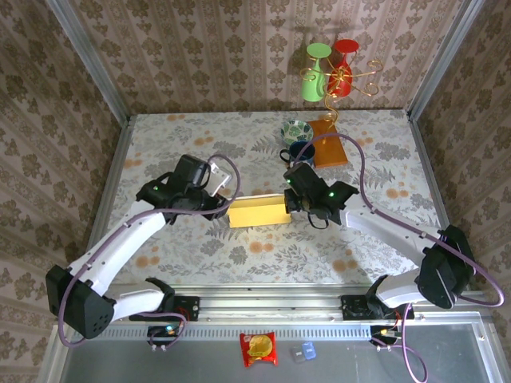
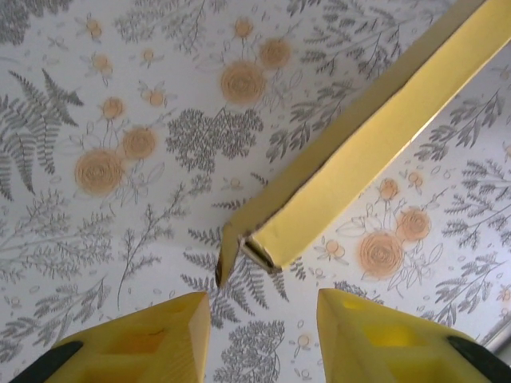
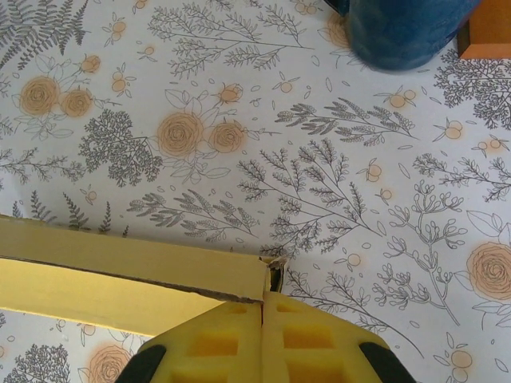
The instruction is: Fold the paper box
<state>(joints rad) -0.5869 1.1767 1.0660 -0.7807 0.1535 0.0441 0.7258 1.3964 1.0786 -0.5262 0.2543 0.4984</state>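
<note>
Closest thing up front is the yellow fingers. The left end effector has its jaws apart. The open left end of the paper box sits just past the tips, not touching either one, with a loose little flap hanging off the end corner.

On the right wrist camera, the right end effector has its fingers squeezed together on the right end of the paper box. The cardboard's end edge runs straight into the seam between them. The box's left stretch is cut off by the frame edge there.

From above, the paper box lies about mid-counter between the two end effectors, long side running left to right, and the right one covers its right end. The counter has a grey and orange floral cover.

Just far of the right end effector there's a blue mug, partly hidden behind it. A patterned bowl sits beyond the mug and an orange-brown wooden board just to its right. The right wrist view catches only the bottom of the mug and a corner of the board.

At the far edge, a green cup and a red cup hang on a gold wire stand.

A red snack packet lies on the near ledge, its print too small to read. Beside it on the right is a small bluish thing I can't make out.
</note>
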